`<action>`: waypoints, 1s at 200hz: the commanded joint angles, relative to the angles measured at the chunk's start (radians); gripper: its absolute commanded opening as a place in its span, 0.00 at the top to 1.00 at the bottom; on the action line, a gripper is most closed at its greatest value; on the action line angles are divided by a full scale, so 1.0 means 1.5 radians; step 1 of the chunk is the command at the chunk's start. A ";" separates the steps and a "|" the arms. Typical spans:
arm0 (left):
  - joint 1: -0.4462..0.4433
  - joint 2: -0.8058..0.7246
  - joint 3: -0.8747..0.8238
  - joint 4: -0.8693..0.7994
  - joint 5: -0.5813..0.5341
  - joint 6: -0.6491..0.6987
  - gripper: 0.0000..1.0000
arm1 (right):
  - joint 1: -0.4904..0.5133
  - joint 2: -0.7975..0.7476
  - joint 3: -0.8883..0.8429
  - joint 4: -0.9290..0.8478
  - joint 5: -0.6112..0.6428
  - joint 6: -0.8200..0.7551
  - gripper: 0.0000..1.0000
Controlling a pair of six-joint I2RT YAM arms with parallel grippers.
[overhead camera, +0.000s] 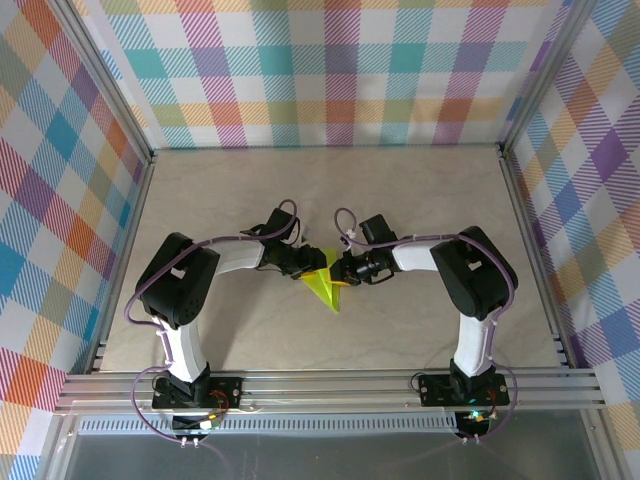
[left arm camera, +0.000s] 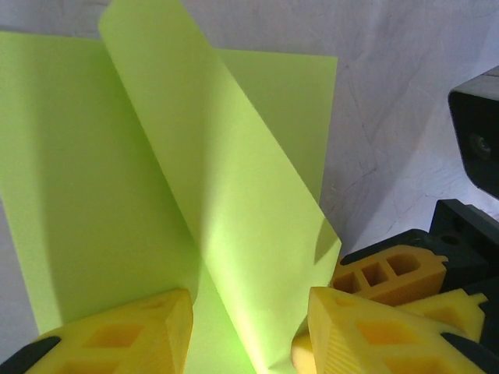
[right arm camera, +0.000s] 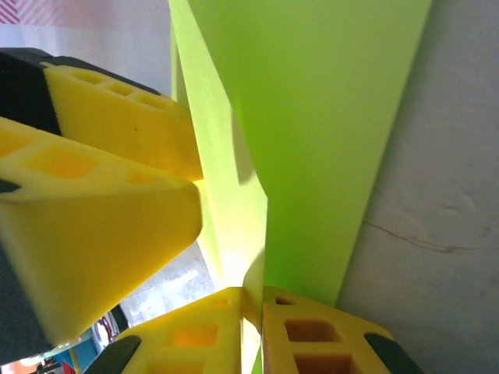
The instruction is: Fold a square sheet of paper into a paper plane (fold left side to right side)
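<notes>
Mid-frame on the worktop [overhead camera: 420,190], the right claw [right arm camera: 251,300] pinches the square sheet of paper [overhead camera: 326,286], 1 flap raised between spread fingers of the left claw [left arm camera: 249,312]; fold uncreased, paper plane apparently far off

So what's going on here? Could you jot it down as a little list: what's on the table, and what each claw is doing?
Item: square sheet of paper, lime green
Place: middle of the table, between the two arms
Paper state: one flap lifted and curling over, not pressed flat
Left gripper: jaws apart, one finger on each side of the raised flap
Right gripper: pinched shut on the paper
</notes>
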 commanded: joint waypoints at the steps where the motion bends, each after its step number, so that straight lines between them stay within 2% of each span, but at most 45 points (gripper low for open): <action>1: -0.008 0.005 -0.004 -0.030 -0.014 0.011 0.56 | 0.003 0.007 0.020 -0.045 0.029 -0.029 0.86; 111: -0.008 0.007 -0.001 -0.031 -0.013 0.010 0.56 | 0.006 0.022 0.038 -0.087 0.060 -0.052 0.86; 200: -0.008 -0.008 0.010 -0.018 -0.003 -0.001 0.55 | 0.021 0.048 0.022 -0.123 0.118 -0.051 0.87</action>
